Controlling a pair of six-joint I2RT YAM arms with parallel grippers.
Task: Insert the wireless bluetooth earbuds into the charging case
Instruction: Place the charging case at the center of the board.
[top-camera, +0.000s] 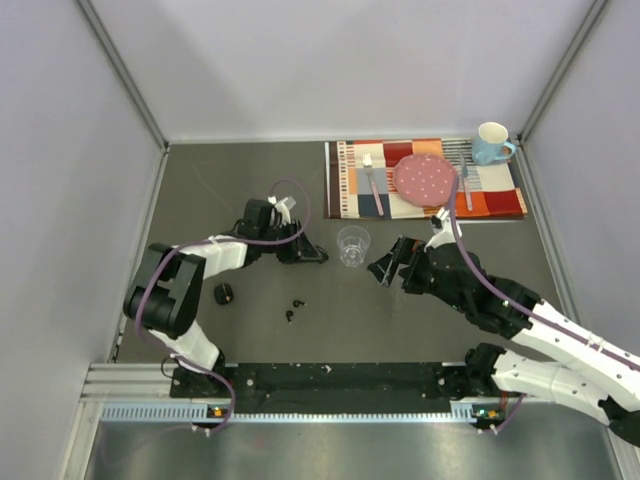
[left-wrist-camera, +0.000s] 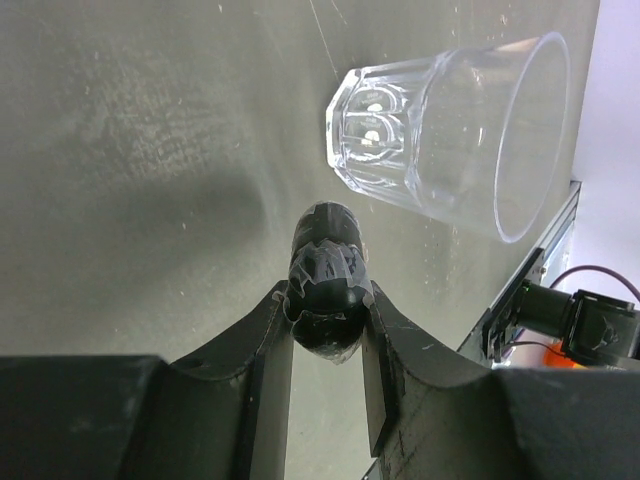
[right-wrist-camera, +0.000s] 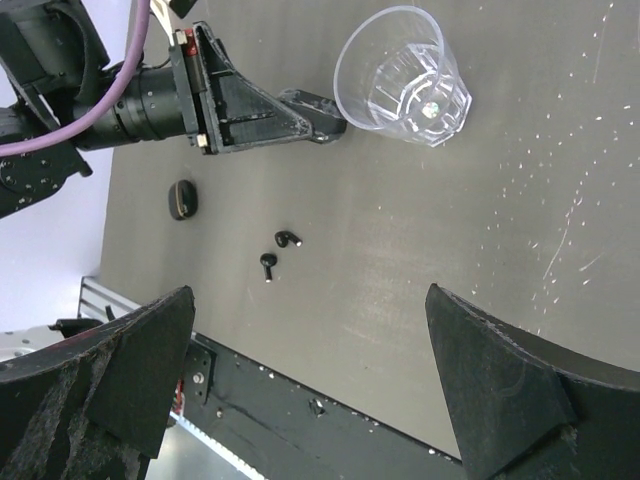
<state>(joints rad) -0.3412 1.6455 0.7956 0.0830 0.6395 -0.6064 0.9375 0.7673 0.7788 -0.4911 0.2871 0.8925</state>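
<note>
My left gripper (left-wrist-camera: 328, 302) is shut on a black oval charging case (left-wrist-camera: 325, 262) with clear tape on it, held low over the table right beside the clear plastic cup (left-wrist-camera: 450, 130). From above, that gripper (top-camera: 314, 255) sits just left of the cup (top-camera: 353, 246). Two tiny black earbuds (top-camera: 298, 303) (top-camera: 290, 317) lie loose on the table nearer the front, also seen as earbuds (right-wrist-camera: 288, 239) (right-wrist-camera: 268, 263) in the right wrist view. A second black case (top-camera: 225, 293) lies to their left. My right gripper (top-camera: 385, 266) stands open and empty, to the right of the cup.
A striped placemat (top-camera: 350, 185) at the back right carries a pink plate (top-camera: 425, 178) and a fork and a knife, with a light blue mug (top-camera: 492, 143) at its far corner. Grey walls close in the left and right sides. The black base rail (top-camera: 330, 378) runs along the near edge.
</note>
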